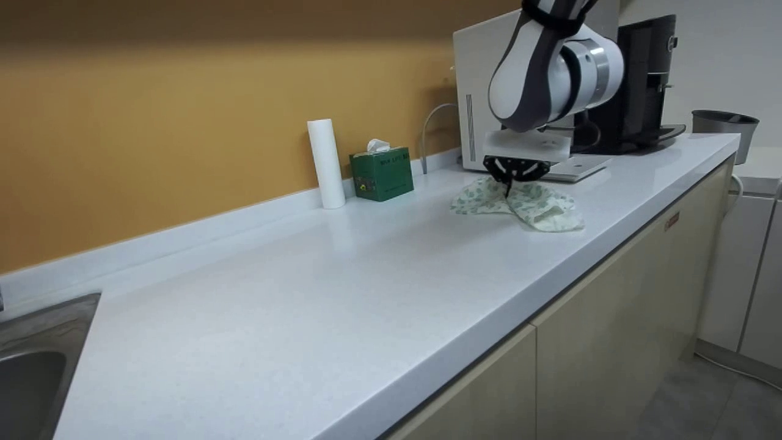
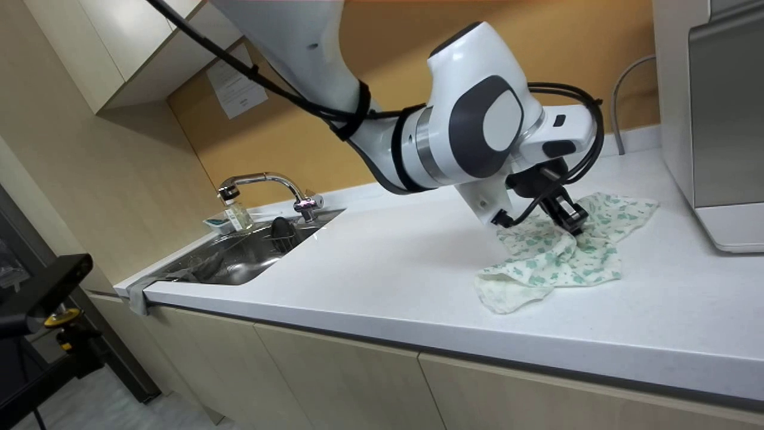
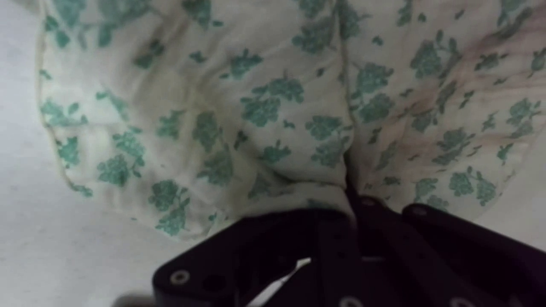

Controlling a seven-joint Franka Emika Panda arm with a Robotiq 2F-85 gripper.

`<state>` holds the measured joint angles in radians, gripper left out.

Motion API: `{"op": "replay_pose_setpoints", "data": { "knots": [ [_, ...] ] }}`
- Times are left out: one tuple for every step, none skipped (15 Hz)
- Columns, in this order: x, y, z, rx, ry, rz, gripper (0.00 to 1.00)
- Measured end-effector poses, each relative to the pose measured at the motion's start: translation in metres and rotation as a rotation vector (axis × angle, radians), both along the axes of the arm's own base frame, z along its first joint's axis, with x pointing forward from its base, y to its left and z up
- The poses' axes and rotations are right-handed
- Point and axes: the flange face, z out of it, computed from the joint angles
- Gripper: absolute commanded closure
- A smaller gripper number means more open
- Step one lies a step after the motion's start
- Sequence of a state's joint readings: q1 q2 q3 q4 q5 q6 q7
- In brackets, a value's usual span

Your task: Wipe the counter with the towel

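Observation:
The towel is a thin white cloth with a green floral print. It lies crumpled and spread on the white counter (image 1: 275,305) in both exterior views (image 1: 547,211) (image 2: 567,266) and fills much of the wrist view (image 3: 264,98). My gripper (image 1: 508,189) points down into the towel's middle; it also shows in an exterior view (image 2: 573,222). In the wrist view the black fingers (image 3: 352,209) are closed together with a fold of towel pinched at the tips. The rest of the towel lies around the fingers on the counter. The exact fingertips are partly hidden by cloth.
A white paper roll (image 1: 327,165) and a green tissue box (image 1: 383,175) stand along the wall. A large white appliance (image 2: 725,149) and a black machine (image 1: 641,85) stand beyond the towel. A sink (image 2: 328,216) with a faucet (image 2: 268,177) is at the opposite end.

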<state>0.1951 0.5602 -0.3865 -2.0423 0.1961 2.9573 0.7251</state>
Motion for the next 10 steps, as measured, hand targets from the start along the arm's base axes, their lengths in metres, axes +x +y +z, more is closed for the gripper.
{"op": "replay_pose_setpoints", "data": {
  "knots": [
    [0.01,0.007,0.0,0.004,0.004,0.013,0.99],
    [0.02,0.014,0.001,0.012,0.008,0.026,0.99],
    [0.029,0.022,0.002,0.024,0.013,0.041,0.99],
    [0.039,0.032,0.002,0.041,0.018,0.061,0.99],
    [0.046,0.043,0.003,0.06,0.023,0.088,0.99],
    [0.053,0.055,0.004,0.083,0.031,0.121,0.99],
    [0.058,0.069,0.005,0.108,0.041,0.16,0.99],
    [0.062,0.082,0.005,0.133,0.053,0.198,0.99],
    [0.064,0.095,0.006,0.155,0.066,0.241,0.99],
    [0.065,0.106,0.006,0.172,0.079,0.282,0.99]
  ]
}}
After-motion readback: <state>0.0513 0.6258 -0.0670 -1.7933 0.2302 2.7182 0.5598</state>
